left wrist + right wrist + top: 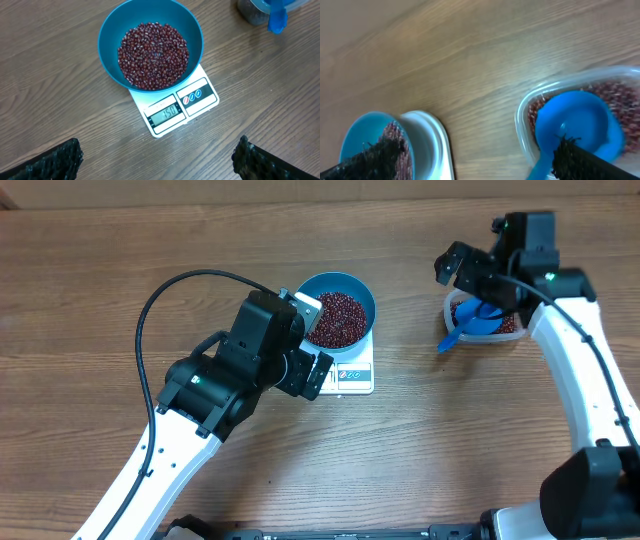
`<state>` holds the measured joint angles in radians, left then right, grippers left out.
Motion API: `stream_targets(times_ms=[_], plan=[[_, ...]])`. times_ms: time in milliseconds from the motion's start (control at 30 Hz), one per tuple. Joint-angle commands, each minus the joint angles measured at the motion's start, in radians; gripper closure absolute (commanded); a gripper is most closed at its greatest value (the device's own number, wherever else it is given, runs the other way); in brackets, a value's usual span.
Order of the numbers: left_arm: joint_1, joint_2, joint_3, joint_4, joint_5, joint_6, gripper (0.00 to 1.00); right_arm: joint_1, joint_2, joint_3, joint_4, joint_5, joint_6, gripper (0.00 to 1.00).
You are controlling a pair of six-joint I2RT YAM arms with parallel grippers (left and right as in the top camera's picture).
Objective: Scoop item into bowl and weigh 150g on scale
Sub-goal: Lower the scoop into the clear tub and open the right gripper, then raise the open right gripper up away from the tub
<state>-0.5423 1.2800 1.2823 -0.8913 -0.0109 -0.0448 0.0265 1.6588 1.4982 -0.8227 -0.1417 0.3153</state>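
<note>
Resting on a white scale (206, 94), the blue bowl (107, 45) holds red-brown beans (153, 55). Only the left wrist view shows the display (165, 112) reading 150. Left pincer (157, 162) and right pincer (475, 155) gape open, empty.

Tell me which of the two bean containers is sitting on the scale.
The round blue bowl stands on the white scale; the clear tub, holding the blue scoop, sits directly on the table.

Overhead: high, straight down, takes in whole table (120, 240). Left wrist: close, steep downward look onto bowl (110, 35) and scale (202, 95), tub (250, 12) at top right. Right wrist: very near tub, blurred, bowl lower left. All three share bowl, scale, tub.
</note>
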Motion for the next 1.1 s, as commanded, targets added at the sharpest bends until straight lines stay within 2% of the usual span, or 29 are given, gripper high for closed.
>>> stream_targets(times_ms=[0,133,233,1067], plan=[[0.005,-0.01,0.016,0.002,0.008,0.012,0.0,-0.002,-0.008,0.174,-0.122,0.04,-0.211,0.0],[0.005,-0.01,0.016,0.002,0.008,0.012,0.01,-0.002,-0.008,0.328,-0.334,0.204,-0.318,0.0],[0.005,-0.01,0.016,0.002,0.008,0.012,0.0,-0.002,-0.008,0.4,-0.423,0.307,-0.328,0.0],[0.005,-0.01,0.016,0.002,0.008,0.012,0.0,-0.002,-0.007,0.399,-0.383,0.306,-0.328,0.0]])
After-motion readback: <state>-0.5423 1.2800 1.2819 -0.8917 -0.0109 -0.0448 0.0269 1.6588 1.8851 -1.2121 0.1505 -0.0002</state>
